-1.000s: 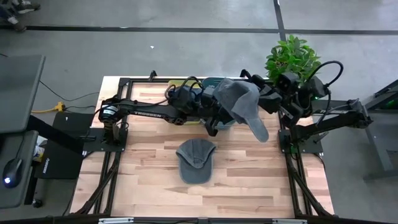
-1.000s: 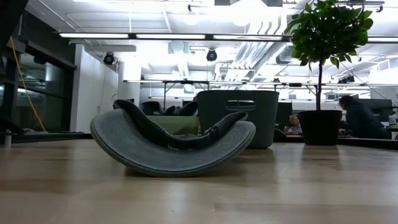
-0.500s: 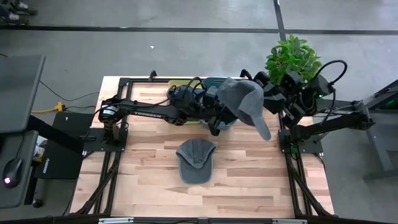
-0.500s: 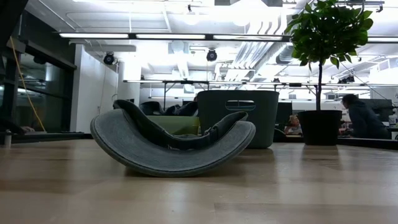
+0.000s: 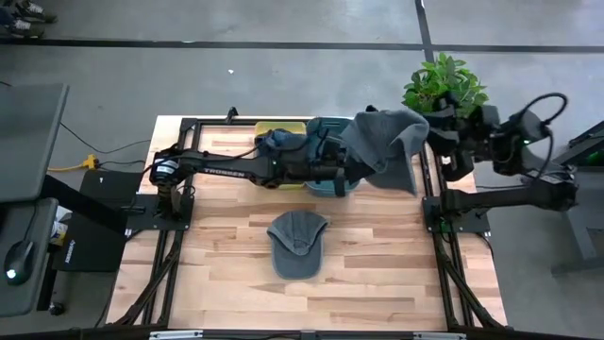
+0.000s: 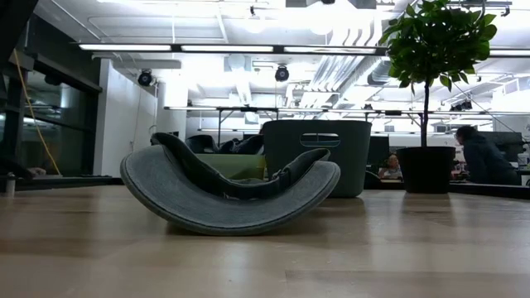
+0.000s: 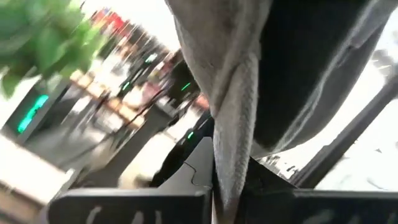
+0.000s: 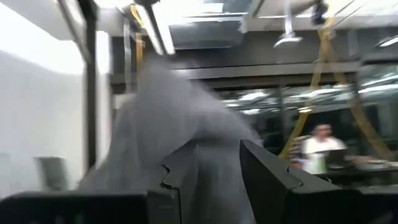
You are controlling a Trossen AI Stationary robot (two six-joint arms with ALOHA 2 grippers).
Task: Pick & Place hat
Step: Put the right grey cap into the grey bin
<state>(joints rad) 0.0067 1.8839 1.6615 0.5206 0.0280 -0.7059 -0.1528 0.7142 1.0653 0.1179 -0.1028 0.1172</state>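
One grey hat (image 5: 382, 144) hangs in the air over the table's far right. My left gripper (image 5: 347, 177) reaches in from the left and is shut on it; in the left wrist view the cloth runs down between the fingers of my left gripper (image 7: 227, 194). My right gripper (image 5: 436, 142) stands just right of this hat, open in the right wrist view (image 8: 217, 171), with the hat (image 8: 161, 124) ahead of its fingers. A second grey hat (image 5: 297, 244) lies mid-table, resting on its curved brim (image 6: 228, 211). My left gripper pinches a narrow folded strip of the hat's grey cloth (image 7: 233, 149) between its two fingers. The fingers come roughly level from the table's left. The hat is lifted clear of the table and droops slack around and past the fingertips.
A dark bin (image 5: 319, 127) stands at the far edge under my left arm, also seen in the low view (image 6: 317, 157). A potted plant (image 5: 444, 85) stands at the far right corner. Bare wood (image 5: 217, 274) lies around the second hat.
My right gripper has opened, let go of the raised hat and drawn back toward the table's right edge. My left gripper has tipped and rolled a little and keeps its hold. The hat has swung right and slumped, hanging from the left gripper alone.
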